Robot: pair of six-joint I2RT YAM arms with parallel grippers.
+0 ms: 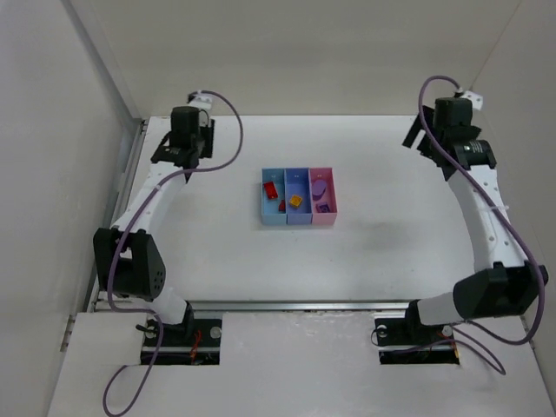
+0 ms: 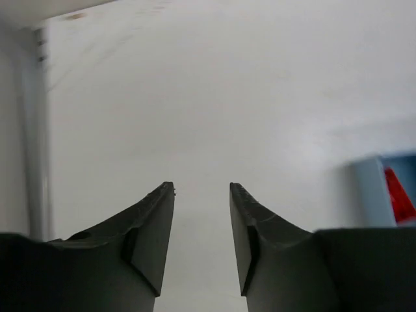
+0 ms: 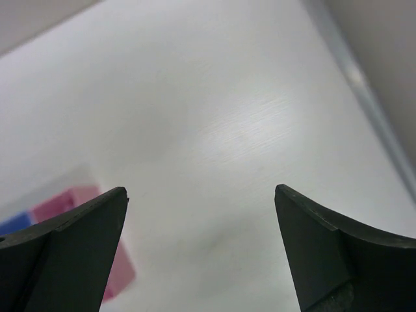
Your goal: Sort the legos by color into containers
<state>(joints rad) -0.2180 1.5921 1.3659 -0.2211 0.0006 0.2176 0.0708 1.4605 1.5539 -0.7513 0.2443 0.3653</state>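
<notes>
Three joined bins stand mid-table: light blue [image 1: 268,214], periwinkle [image 1: 299,215] and pink [image 1: 323,215]. Two red legos [image 1: 271,189] lie in the light blue bin, a yellow-orange lego [image 1: 296,201] in the periwinkle bin and two purple legos [image 1: 322,207] in the pink bin. My left gripper [image 1: 195,152] hangs open and empty far left of the bins [image 2: 201,187]. Its view catches the light blue bin's wall [image 2: 367,195] and a red lego [image 2: 398,198] at the right edge. My right gripper [image 1: 417,137] is open wide and empty [image 3: 201,192], far right of the bins, with the pink bin [image 3: 71,198] at its lower left.
White walls close the table on the left, back and right. A metal rail [image 1: 132,165] runs along the left edge. Purple cables [image 1: 233,139] loop off both arms. The arm bases [image 1: 182,334] sit at the near edge.
</notes>
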